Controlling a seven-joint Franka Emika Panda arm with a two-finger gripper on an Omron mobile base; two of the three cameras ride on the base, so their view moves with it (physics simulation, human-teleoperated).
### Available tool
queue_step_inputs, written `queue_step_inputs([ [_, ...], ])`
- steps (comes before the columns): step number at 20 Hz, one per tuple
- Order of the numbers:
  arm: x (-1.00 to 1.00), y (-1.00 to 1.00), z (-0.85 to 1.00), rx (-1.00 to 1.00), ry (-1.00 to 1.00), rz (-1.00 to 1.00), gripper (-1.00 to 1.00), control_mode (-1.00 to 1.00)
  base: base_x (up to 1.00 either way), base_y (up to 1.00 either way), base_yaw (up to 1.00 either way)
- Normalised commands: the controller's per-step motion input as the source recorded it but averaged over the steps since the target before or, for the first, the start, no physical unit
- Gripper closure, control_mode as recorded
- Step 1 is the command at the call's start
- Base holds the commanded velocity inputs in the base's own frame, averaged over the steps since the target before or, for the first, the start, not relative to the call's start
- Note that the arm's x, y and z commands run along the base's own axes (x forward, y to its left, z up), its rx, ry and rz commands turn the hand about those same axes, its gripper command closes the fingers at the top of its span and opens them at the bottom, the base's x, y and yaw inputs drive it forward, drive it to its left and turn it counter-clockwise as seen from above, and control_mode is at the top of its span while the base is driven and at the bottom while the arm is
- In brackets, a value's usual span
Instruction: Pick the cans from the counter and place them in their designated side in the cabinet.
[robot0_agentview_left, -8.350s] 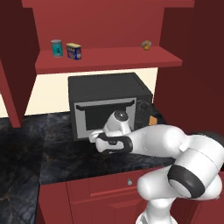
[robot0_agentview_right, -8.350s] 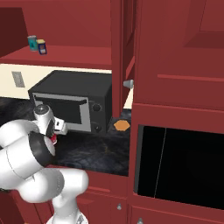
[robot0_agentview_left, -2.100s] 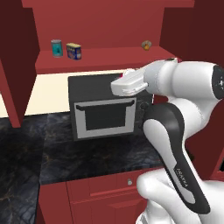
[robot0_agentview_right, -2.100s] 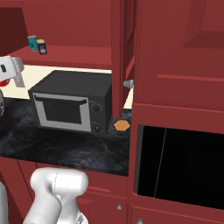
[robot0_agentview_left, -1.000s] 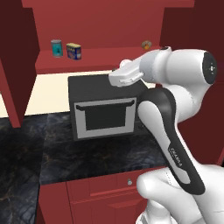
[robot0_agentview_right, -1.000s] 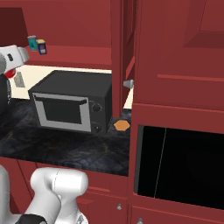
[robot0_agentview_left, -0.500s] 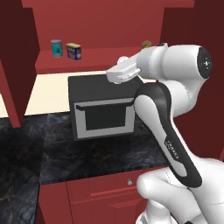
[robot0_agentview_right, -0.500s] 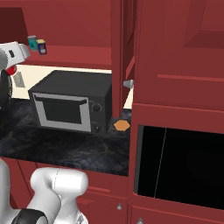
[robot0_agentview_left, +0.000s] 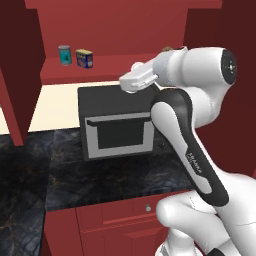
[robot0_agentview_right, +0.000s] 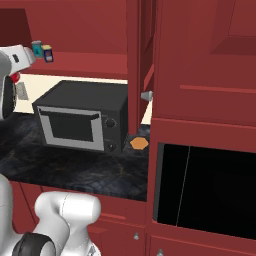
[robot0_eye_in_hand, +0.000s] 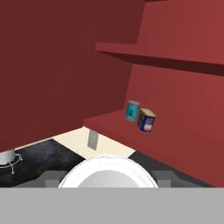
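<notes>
My gripper (robot0_agentview_left: 131, 84) is raised in front of the cabinet, above the microwave, and is shut on the red can. The can's round pale top (robot0_eye_in_hand: 107, 173) sits between the two fingertips in the hand view, and a sliver of its red side (robot0_agentview_right: 15, 77) peeks out under the hand. The navy-blue can (robot0_agentview_left: 84, 58) with yellow top stands on the cabinet shelf (robot0_agentview_left: 105, 73) at its left, right beside a teal can (robot0_agentview_left: 64, 54). Both stand ahead of the hand, the navy-blue can (robot0_eye_in_hand: 146, 120) and the teal can (robot0_eye_in_hand: 132, 110). The black counter (robot0_agentview_left: 100, 181) lies below.
A black microwave (robot0_agentview_left: 117, 125) stands on the counter under the shelf. A small orange object (robot0_agentview_right: 139, 143) lies right of it, next to a tall red panel (robot0_agentview_right: 137, 65). A dark oven front (robot0_agentview_right: 200, 190) fills the lower right. A wall outlet (robot0_eye_in_hand: 92, 140) sits under the shelf.
The hand, still holding the red can, has risen a little and edged left toward the shelf. The cans on the shelf have stayed put.
</notes>
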Motion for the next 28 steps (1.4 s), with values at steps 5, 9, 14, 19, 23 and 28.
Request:
queue_step_inputs([
  [5, 0.11, 0.11, 0.0, -0.01, 0.0, 0.0, 1.0, -1.0, 0.0, 0.0, 0.0],
  [9, 0.13, 0.12, 0.0, -0.01, 0.0, 0.0, 1.0, -1.0, 0.0, 0.0, 0.0],
  [14, 0.27, 0.03, 0.0, 0.0, 0.01, 0.0, 1.0, -1.0, 0.0, 0.0, 0.0],
  [19, 0.24, 0.13, 0.0, 0.0, 0.01, 0.0, 1.0, -1.0, 0.0, 0.0, 0.0],
  [23, 0.21, 0.11, 0.0, 0.0, 0.01, 0.01, 1.0, -1.0, 0.0, 0.0, 0.0],
  [28, 0.21, 0.14, 0.0, 0.0, 0.03, 0.01, 1.0, -1.0, 0.0, 0.0, 0.0],
])
